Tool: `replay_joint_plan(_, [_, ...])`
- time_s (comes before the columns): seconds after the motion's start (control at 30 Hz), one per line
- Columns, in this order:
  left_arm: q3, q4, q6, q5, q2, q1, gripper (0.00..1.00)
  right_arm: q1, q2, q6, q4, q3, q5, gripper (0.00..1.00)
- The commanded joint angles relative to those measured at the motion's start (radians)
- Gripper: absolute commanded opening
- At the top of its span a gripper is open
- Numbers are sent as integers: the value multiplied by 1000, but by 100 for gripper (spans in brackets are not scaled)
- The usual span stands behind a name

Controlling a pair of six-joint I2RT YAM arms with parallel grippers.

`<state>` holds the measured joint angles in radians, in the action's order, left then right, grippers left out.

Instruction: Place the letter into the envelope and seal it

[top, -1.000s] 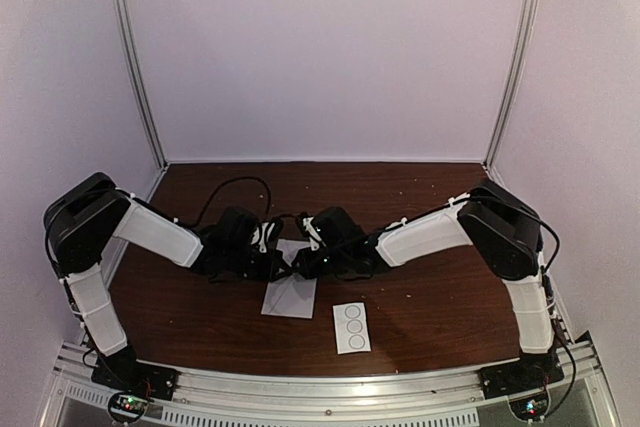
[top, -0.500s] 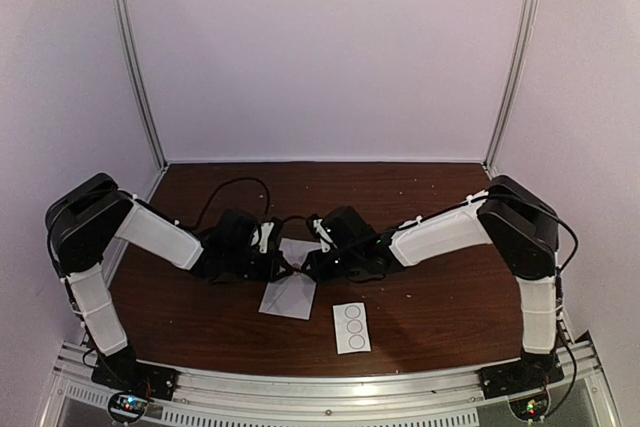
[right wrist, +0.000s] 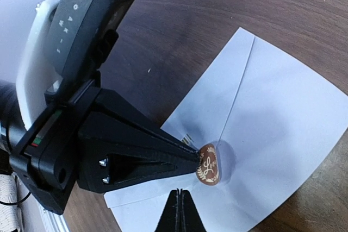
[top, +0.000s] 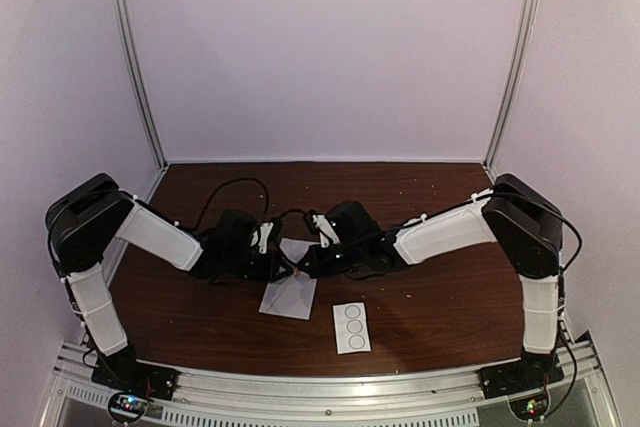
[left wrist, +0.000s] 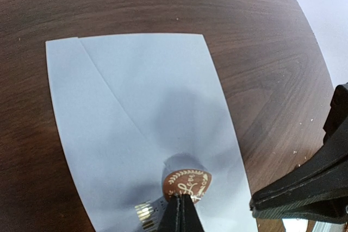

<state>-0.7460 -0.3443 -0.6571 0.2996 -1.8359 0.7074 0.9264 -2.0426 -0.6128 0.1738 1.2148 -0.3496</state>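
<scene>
Envelope point(left wrist: 136, 107), smooth pale paper, bears round bronze seal point(left wrist: 186, 184).

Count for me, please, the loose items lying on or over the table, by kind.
Envelope: 1
Round brown seal: 1
White sticker strip: 1
Total: 3

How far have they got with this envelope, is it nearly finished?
Nearly. The envelope lies with its flap folded down and no letter in sight, so it is probably inside. In hand: the left pincer is shut on a brown round seal at the flap's point; it looks not yet flat. The right pincer is shut beside it. Left: pressing the seal down and letting go.
</scene>
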Motion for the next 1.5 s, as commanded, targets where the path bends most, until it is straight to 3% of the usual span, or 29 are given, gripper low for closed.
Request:
replay_joint_plan(0.0, [36, 84, -9, -9, -42, 0, 0, -12, -52, -17, 40, 45, -35, 0])
replay_joint_plan(0.5, [37, 79, -12, -1, -38, 0, 0, -26, -166, -8, 16, 119, -39, 0])
replay_joint_plan(1.0, [50, 88, -13, -17, -17, 0, 0, -61, -166, -50, -60, 55, 60, 0])
replay_joint_plan(1.47, [41, 91, -13, -18, -17, 0, 0, -35, -124, 2, -38, 0, -30, 0])
